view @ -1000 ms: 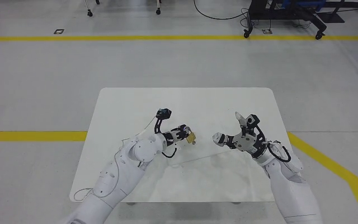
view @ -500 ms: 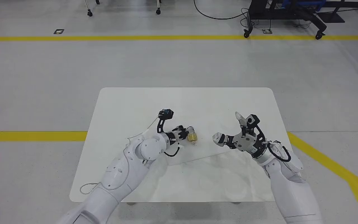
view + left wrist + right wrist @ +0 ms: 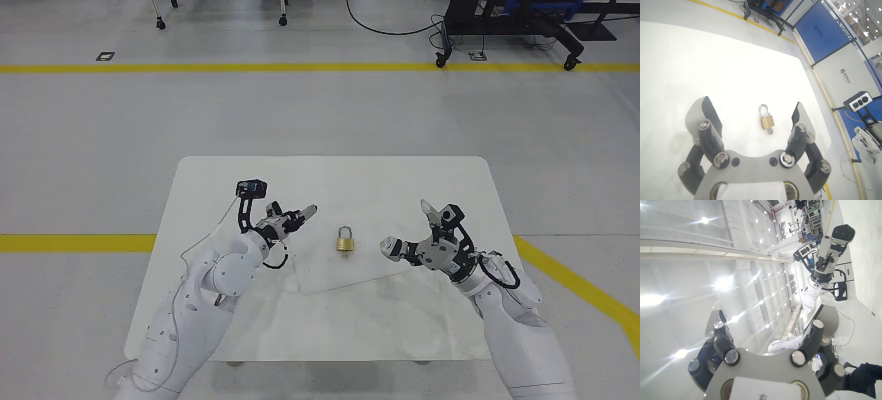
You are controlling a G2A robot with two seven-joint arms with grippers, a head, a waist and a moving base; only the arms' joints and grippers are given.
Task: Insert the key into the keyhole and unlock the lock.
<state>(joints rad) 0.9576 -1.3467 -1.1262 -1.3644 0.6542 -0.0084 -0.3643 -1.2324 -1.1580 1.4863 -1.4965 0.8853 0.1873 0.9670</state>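
While lying flat on bench [image 3: 420, 190], key [image 3: 770, 131] in keyhole, padlock [image 3: 767, 121] flanked at nine o'clock by left claw [image 3: 752, 103], three by right claw [image 3: 406, 227], both wide open, empty, clear, left still drawing away, right parked.

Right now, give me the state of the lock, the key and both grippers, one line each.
padlock: lying flat on the table, held by neither gripper.
shackle: cannot tell whether latched or unlatched.
key: seated in the padlock's base, head sticking out.
left gripper: open, empty, apart from the padlock.
right gripper: open, empty, apart from the padlock.
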